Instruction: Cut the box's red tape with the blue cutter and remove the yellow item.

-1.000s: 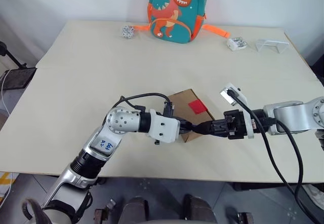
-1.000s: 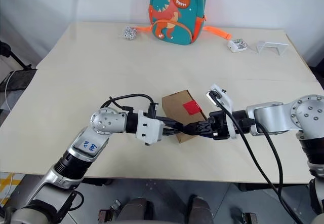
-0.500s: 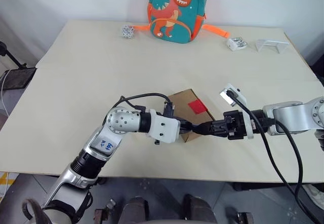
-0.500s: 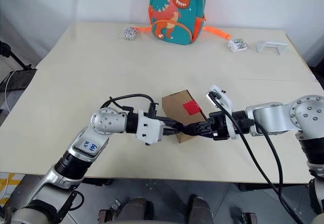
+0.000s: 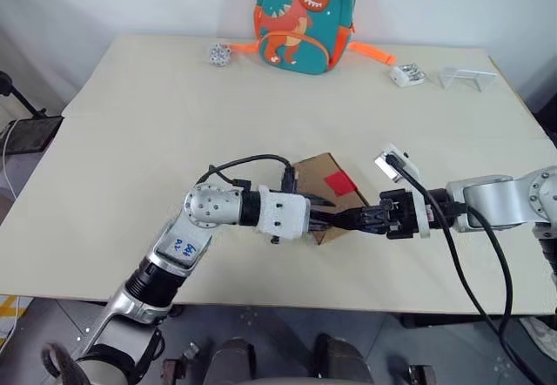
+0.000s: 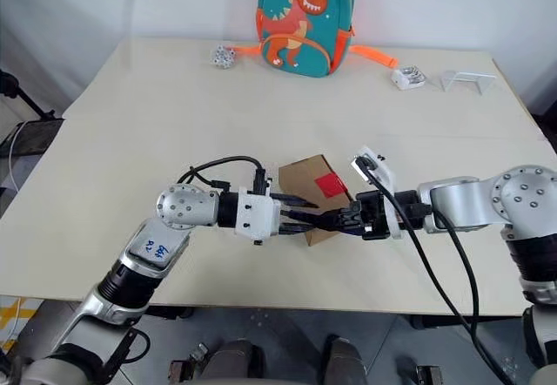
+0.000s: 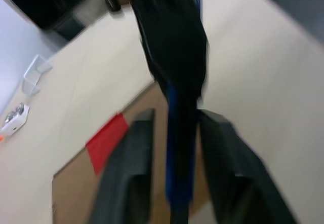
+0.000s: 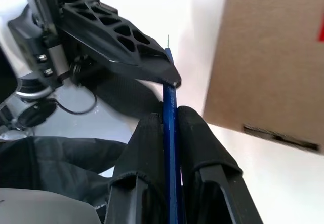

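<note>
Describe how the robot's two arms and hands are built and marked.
Both arms are silver-grey metal with rounded joint housings and black segments. The left arm carries a blue handwritten label on its forearm and a white wrist block, with a black cable looping over it. The right arm trails thick black cables and has a small white camera module above the wrist. The left hand and right hand each have two black fingers.

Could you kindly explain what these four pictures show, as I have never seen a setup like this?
A humanoid robot stands at a table. Two pictures come from its head, two from cameras on its wrists. The box with red tape lies before it; a dinosaur backpack stands at the far edge. The right gripper is shut on the blue cutter. The left gripper is open, its fingers either side of the cutter.
</note>
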